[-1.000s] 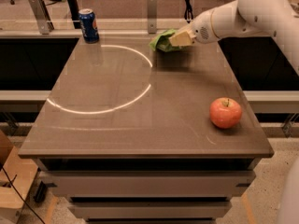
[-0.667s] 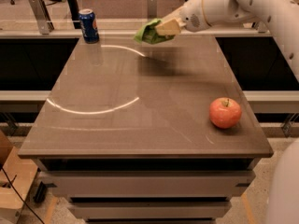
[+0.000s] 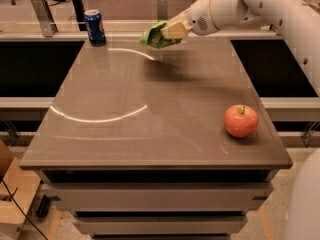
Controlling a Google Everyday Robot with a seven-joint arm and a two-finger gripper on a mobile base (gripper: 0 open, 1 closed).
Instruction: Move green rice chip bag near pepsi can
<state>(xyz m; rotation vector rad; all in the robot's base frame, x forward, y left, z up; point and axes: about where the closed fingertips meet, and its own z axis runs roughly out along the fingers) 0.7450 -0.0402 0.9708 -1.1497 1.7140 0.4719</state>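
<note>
The green rice chip bag (image 3: 154, 36) is held in the air above the far middle of the table, crumpled in my gripper (image 3: 170, 33), which is shut on it. The white arm reaches in from the upper right. The pepsi can (image 3: 95, 27), blue with a silver rim, stands upright at the far left corner of the table. The bag hangs to the right of the can, with a gap of about a can's height between them.
A red-orange apple (image 3: 241, 120) sits on the right side of the brown table (image 3: 150, 134). A bright light arc lies across the tabletop. Metal posts and a rail (image 3: 42, 14) stand behind the table. A cardboard box (image 3: 10, 194) is on the floor at left.
My gripper has carried the bag leftward along the far edge of the table, closer to the can. The apple and the can have not moved.
</note>
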